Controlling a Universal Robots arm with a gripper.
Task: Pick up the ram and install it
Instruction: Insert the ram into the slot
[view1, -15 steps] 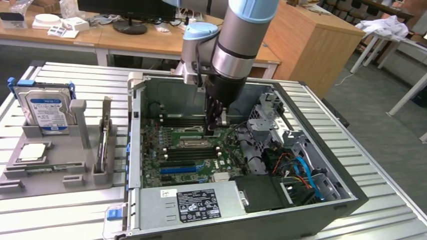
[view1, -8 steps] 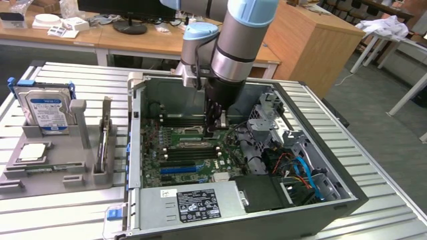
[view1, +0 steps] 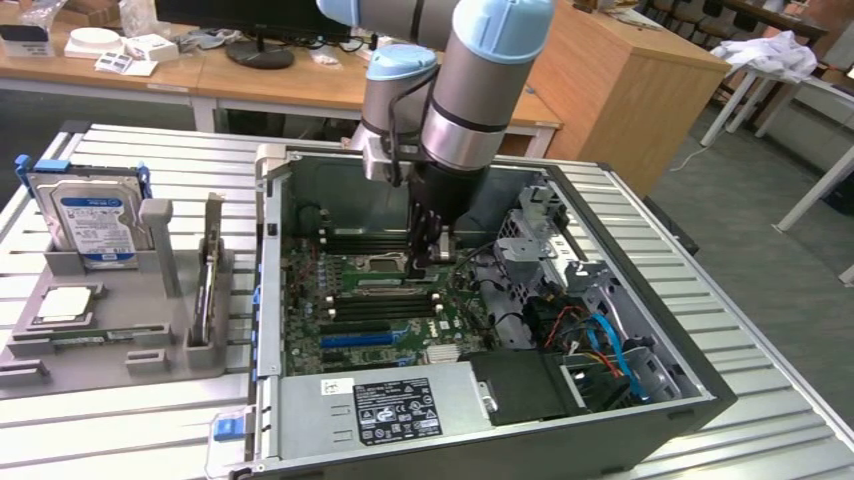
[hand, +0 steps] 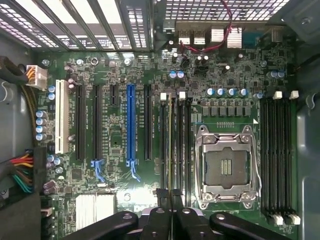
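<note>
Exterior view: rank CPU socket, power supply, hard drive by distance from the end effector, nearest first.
From the end effector:
1. CPU socket, beside it on the motherboard.
2. Power supply, inside the case, at the end toward the camera.
3. Hard drive, outside it, in the stand on the exterior view's left.

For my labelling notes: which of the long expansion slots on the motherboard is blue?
The blue slot, standing between black slots; one white slot ends the row.

A ribbed metal worktop (view1: 147, 440) carries two things: an open computer case (view1: 601, 440) and, just beside it, a grey holder tray (view1: 107, 345).
</note>
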